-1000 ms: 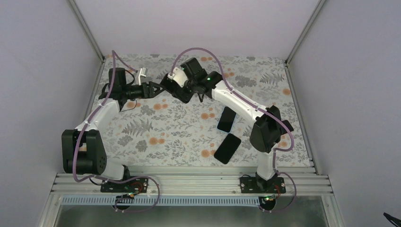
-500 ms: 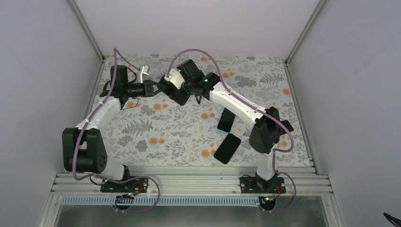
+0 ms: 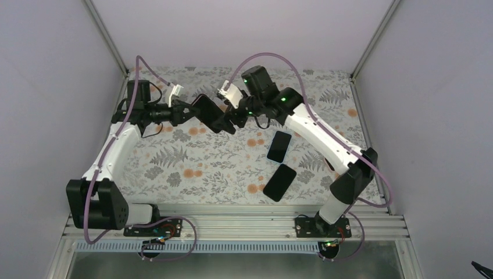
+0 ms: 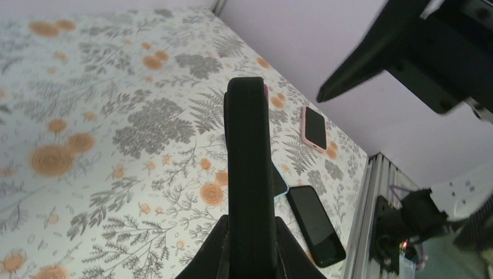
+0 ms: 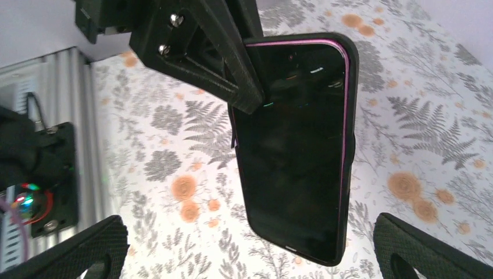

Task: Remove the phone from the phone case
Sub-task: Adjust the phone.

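- The left gripper (image 3: 185,110) is clenched on one end of the cased phone (image 3: 210,114) and holds it in the air above the far part of the floral tablecloth (image 3: 192,168).
- In the left wrist view the cased phone (image 4: 250,168) shows edge-on, a narrow black slab rising from between the two fingers (image 4: 216,256), which press on its flat faces.
- The right wrist view shows the dark screen of the phone (image 5: 293,145), still seated in its black phone case (image 5: 347,133), with a thin magenta line around the screen edge.
- There the left arm's fingers (image 5: 232,64) pinch the phone near its upper left corner.
- The right gripper (image 3: 235,116) is spread wide at the phone's free end. Its two fingertips (image 5: 93,247) sit well out to either side of the phone and touch nothing.
- Two other dark phones lie flat on the cloth towards the right: one (image 3: 279,146) mid-table and one (image 3: 279,182) nearer the front rail (image 3: 232,218).
- The left wrist view shows what looks like a third handset with a pink rim (image 4: 314,128) farther off, too small to be sure.
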Robot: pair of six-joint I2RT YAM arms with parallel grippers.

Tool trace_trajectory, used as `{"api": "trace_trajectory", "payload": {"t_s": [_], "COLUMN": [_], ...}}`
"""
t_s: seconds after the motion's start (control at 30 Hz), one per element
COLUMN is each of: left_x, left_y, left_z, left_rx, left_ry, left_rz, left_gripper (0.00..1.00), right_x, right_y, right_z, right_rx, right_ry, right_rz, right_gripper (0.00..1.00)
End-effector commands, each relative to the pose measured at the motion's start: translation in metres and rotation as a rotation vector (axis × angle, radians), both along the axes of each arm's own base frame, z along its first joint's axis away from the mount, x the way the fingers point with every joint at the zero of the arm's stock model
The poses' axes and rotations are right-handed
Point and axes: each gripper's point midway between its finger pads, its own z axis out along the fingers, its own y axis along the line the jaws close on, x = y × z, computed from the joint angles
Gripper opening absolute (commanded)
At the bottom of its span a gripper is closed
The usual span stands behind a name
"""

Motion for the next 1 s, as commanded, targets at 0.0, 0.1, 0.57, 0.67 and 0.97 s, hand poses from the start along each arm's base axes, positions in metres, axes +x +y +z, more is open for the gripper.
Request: {"api": "trace_trajectory", "payload": {"t_s": [0.0,0.1,0.57,0.67,0.97], "left_x": [-0.036,-0.053,-0.110,-0.120,-0.137], "left_y": [-0.008,-0.011,-0.058,-0.067,-0.089], "left_z": [0.042,0.044,0.020,0.011,-0.012], "left_rx": [0.011,0.012,0.052,0.082,0.150], "left_ry": [-0.238,-0.266,-0.303,-0.301,-0.284], "left_rz": [-0.171,-0.237,-0.515,-0.558,-0.638], "left_gripper": [0.03,0.02,0.03,0.03,0.03], "right_x": [-0.030,-0.048,-0.084,-0.087,-0.092], "right_y": [-0.016,-0.031,-0.064,-0.067,-0.060], "right_z": [-0.006,0.005,-0.051,-0.056,-0.062], "right_rx": [0.020,0.058,-0.039,-0.055,-0.063], "right_ry": [0.109,0.137,0.269,0.277,0.323], "right_rz": [0.132,0.183,0.225,0.232,0.268], "right_gripper": [0.99,0.99,0.84,0.79,0.56]}}
